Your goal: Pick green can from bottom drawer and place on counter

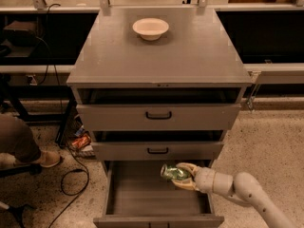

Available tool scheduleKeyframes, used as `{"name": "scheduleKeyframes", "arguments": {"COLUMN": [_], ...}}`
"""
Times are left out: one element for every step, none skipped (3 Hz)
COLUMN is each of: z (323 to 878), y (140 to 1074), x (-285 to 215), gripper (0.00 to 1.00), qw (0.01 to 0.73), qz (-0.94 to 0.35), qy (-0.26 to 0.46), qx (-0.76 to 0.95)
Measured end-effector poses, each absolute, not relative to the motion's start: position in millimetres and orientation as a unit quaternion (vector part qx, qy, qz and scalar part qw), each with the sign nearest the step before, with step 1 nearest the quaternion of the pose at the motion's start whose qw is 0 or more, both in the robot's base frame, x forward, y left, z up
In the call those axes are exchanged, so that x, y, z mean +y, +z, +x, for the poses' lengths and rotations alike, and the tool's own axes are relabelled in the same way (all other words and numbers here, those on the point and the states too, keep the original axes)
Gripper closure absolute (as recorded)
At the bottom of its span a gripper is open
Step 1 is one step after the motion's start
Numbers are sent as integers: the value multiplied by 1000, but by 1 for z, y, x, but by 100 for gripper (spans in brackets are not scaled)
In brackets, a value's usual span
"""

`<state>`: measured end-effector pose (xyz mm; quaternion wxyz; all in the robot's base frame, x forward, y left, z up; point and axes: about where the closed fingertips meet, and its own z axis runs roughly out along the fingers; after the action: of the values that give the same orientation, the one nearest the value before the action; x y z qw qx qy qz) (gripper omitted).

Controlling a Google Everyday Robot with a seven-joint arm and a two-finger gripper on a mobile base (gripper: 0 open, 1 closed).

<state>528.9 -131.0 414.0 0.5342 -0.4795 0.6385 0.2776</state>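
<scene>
The green can (pixel 174 173) lies sideways in my gripper (pixel 183 176), held just above the floor of the open bottom drawer (pixel 142 196), toward its right side. The gripper is shut on the can, with pale fingers above and below it. My white arm (pixel 242 191) comes in from the lower right, over the drawer's right wall. The grey counter (pixel 190 56) tops the cabinet above.
A white bowl (pixel 150 28) stands at the back middle of the counter. Two upper drawers with black handles (pixel 158 115) are partly pulled out above the bottom drawer. A person's leg and shoe (pixel 28 151) and black cables (pixel 71 179) are on the floor at left.
</scene>
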Motion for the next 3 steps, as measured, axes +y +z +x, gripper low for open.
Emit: {"name": "scheduleKeyframes", "arguments": {"z": [523,520,524], "y": [463,530,615], "x": [-161,-191,-214], "gripper": [100,100,100], "qw": [546,562,579], "qz": [-486,-488,-504], "qy": [231,181,121], "qx": [642,643,630]}}
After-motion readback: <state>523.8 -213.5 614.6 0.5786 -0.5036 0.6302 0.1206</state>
